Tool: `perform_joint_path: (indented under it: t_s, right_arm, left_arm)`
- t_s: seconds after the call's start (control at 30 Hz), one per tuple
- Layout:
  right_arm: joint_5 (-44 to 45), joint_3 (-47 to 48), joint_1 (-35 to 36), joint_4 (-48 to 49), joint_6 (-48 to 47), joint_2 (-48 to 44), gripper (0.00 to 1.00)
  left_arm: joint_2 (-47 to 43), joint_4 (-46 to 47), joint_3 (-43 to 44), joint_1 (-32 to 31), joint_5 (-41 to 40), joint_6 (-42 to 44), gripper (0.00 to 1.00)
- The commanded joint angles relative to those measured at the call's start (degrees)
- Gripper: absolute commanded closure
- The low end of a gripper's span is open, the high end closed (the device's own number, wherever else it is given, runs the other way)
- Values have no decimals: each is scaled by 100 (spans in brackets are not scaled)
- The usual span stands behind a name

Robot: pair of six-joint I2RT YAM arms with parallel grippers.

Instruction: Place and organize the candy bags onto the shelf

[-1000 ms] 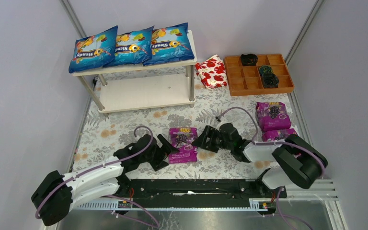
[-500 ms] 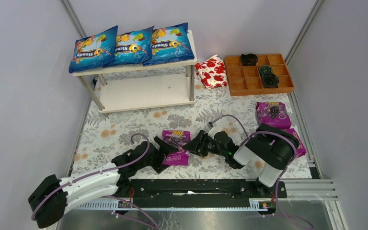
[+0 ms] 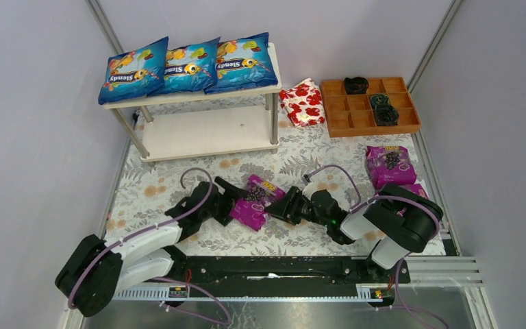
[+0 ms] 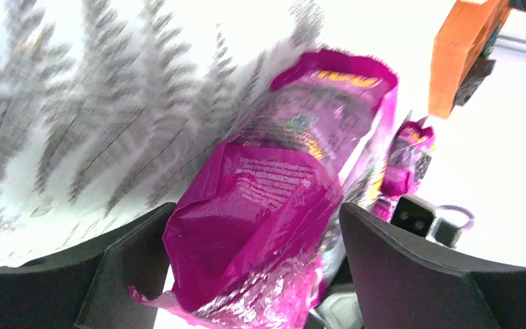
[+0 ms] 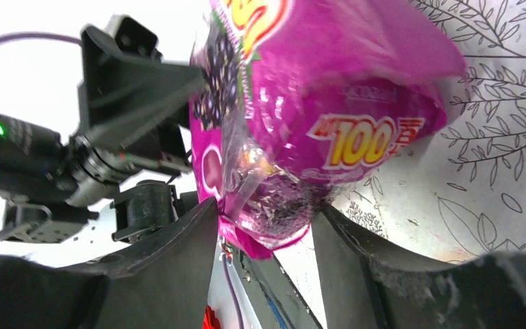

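Observation:
Three blue candy bags lie side by side on the top board of the cream shelf. One magenta bag is tilted up off the floral mat between both grippers. My left gripper is closed on its left end; in the left wrist view the crumpled bag fills the gap of the gripper. My right gripper pinches the other end, where the bag sits between the fingertips of the gripper. Two more magenta bags lie at the right, one partly hidden by the right arm.
A brown compartmented tray with dark items stands at the back right. A red-and-white floral packet leans between it and the shelf. The shelf's lower board is bare. Grey walls close in both sides.
Both grippers have closed in on the magenta bag from either side. The bag, flat on the mat a second ago, has turned and tipped up between them.

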Motion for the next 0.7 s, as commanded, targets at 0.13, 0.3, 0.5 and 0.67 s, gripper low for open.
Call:
perform_joint_path:
  t_s: [0.13,0.3,0.5,0.67]
  right_arm:
    - [268,-185,71,403,-83,-138,34]
    - [566,-92,70,-722,-504,-871,19]
    - [954,45,72,-1997,-958,-1788,7]
    - [1372,-106,72,-2597,-1093,-2473,4]
  left_arm:
    - [83,-602,759,616,728,1162,1]
    - [-871,-1038,37,598,974,691,1]
    - [-1498,-1613,101,608,990,632,1]
    - [-1197,-645,-148,600,1476,254,1]
